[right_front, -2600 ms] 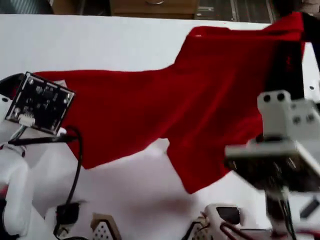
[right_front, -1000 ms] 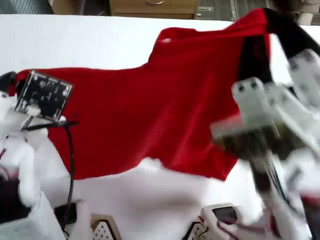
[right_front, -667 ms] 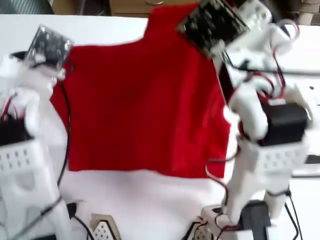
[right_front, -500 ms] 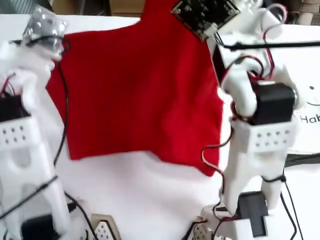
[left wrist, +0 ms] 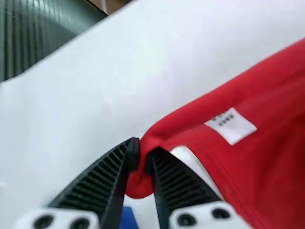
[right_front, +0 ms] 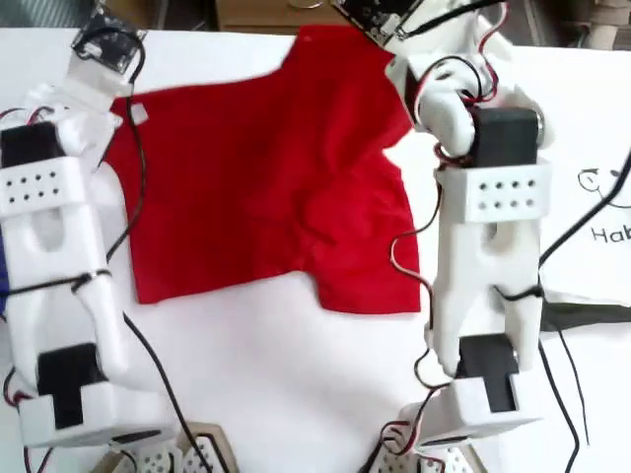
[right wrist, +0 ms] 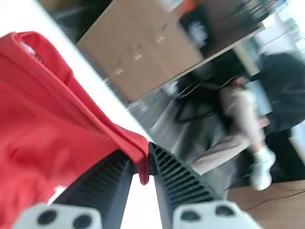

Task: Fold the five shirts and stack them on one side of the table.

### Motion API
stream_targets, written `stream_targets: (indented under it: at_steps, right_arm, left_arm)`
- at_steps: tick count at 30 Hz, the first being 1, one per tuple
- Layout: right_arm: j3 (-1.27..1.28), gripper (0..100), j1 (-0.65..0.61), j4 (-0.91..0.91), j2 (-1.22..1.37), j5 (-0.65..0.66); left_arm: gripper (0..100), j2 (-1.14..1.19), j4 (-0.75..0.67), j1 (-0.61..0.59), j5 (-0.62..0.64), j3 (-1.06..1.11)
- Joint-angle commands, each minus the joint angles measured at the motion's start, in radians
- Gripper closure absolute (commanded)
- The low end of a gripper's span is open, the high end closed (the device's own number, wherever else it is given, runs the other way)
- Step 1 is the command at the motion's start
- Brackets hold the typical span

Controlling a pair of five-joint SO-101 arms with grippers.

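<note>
A red shirt point(right_front: 266, 177) lies spread across the white table point(right_front: 276, 384), its near hem toward the arm bases. My left gripper point(left wrist: 141, 157) is shut on a far corner of the red shirt point(left wrist: 248, 157), next to a white label point(left wrist: 230, 125). In the high view that arm point(right_front: 54, 227) stretches to the far left of the cloth. My right gripper point(right wrist: 143, 164) is shut on the shirt's edge point(right wrist: 57, 138) and holds it off the table. The right arm point(right_front: 483, 197) stands at the shirt's right side, its wrist at the far edge.
A white sheet with dark print point(right_front: 606, 212) lies on the table to the right of the right arm. Both arm bases point(right_front: 473, 414) and loose cables sit along the near edge. Wooden cabinets point(right wrist: 143, 47) stand beyond the table's far side.
Both arms have swung from near the camera to the far side of the table, carrying the shirt with them. The cloth has gone from hanging stretched to lying mostly flat.
</note>
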Motion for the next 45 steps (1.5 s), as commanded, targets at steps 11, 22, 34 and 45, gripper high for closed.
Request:
stream_targets:
  at_steps: [11,22,34,45]
  right_arm:
    - [-0.029,97.7,0.039,0.355,0.025,0.025]
    - [0.256,97.7,0.105,0.415,-0.065,0.098]
    - [0.902,97.7,0.111,0.209,-0.257,0.114]
    - [1.237,97.7,0.113,-0.019,-0.343,0.114]
  left_arm:
    - [98,0.025,0.259,0.035,-0.063,-0.048]
    - [98,0.031,0.457,0.038,-0.152,-0.041]
    - [98,0.091,0.46,0.037,-0.21,0.085]
    - [98,0.158,0.31,0.041,-0.209,0.243]
